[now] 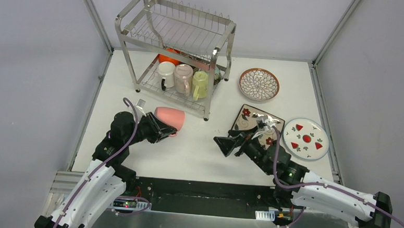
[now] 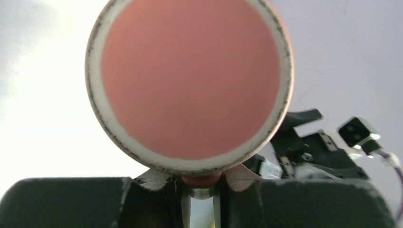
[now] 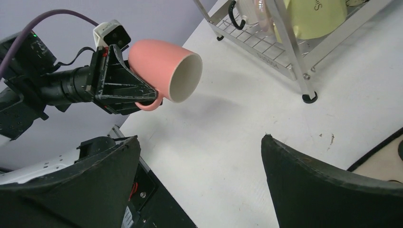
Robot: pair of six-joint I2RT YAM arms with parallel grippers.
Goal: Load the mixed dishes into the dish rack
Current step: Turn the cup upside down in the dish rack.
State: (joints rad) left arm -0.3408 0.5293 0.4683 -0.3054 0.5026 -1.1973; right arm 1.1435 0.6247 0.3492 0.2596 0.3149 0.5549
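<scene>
Right gripper [image 1: 223, 145], low centre of frame: I read its jaws as spread wide, empty. Left gripper [image 1: 170, 133] pinches the handle of the pink ceramic mug [image 1: 169, 117], tipped sideways left of centre, below the steel wire dish rack [image 1: 179, 32].

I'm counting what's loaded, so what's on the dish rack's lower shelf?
White mug, pale pink mug and yellow-green mug in front, an orange bowl behind them. The upper shelf covers the rest.
</scene>
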